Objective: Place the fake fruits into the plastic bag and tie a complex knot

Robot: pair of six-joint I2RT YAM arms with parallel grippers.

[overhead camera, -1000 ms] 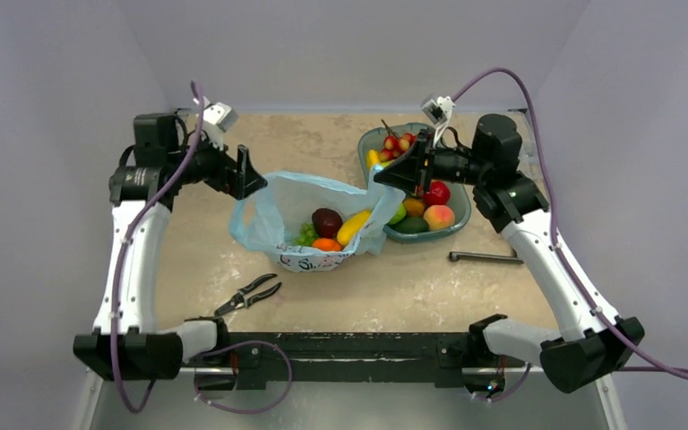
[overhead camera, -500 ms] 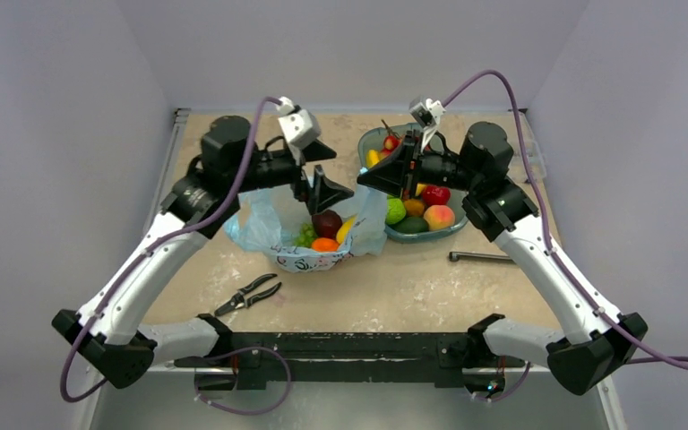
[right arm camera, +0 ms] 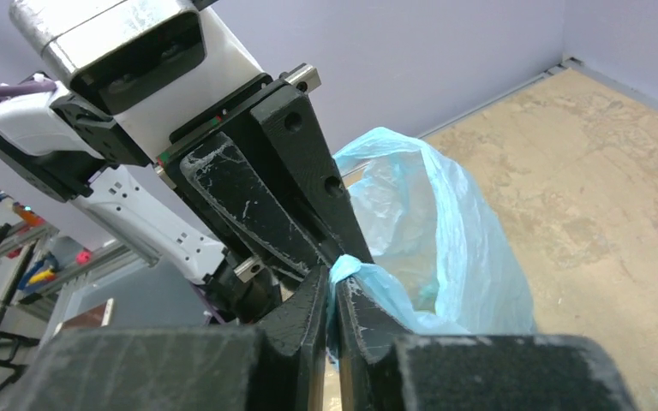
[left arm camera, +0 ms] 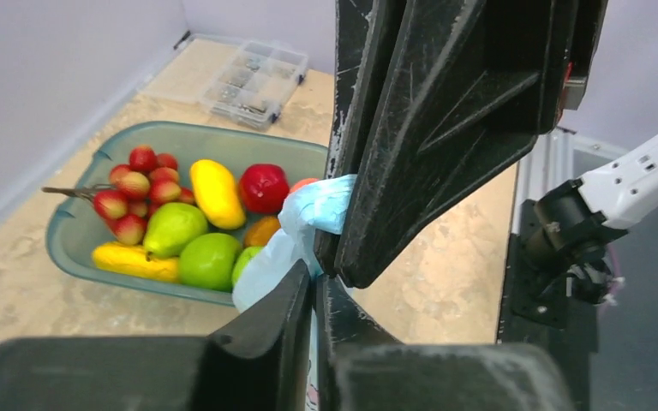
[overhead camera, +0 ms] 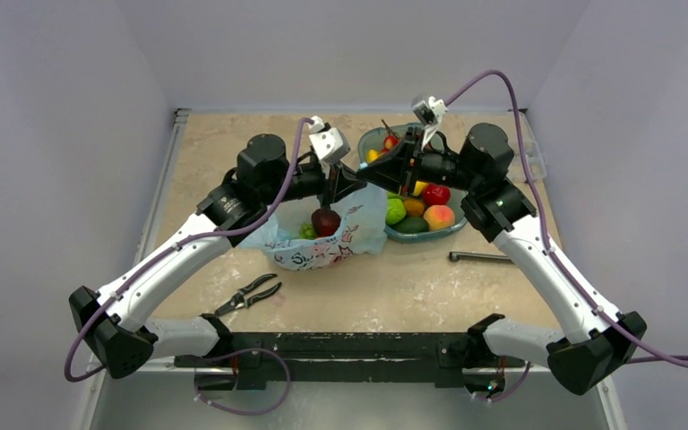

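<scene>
The light-blue plastic bag (overhead camera: 322, 251) sits mid-table with a dark red apple (overhead camera: 325, 220) and green grapes showing in its mouth. Both grippers meet above its right side. My left gripper (overhead camera: 348, 185) (left arm camera: 315, 278) is shut on a bunched strip of the bag (left arm camera: 321, 205). Tip to tip with it, my right gripper (overhead camera: 369, 175) (right arm camera: 334, 278) pinches the same blue strip (right arm camera: 445, 231), its jaws a hair apart. More fake fruits (left arm camera: 210, 261) fill the teal dish (overhead camera: 452, 229). No knot is in view.
Black pliers (overhead camera: 249, 293) lie near the front left. A dark metal rod (overhead camera: 485, 258) lies in front of the dish. A clear parts box (left arm camera: 253, 77) sits at the far right edge, by the wall.
My left arm swung right across the bag, and its open gripper closed on the bag's plastic beside the right gripper. The bag's mouth drew together. The right gripper stayed put.
</scene>
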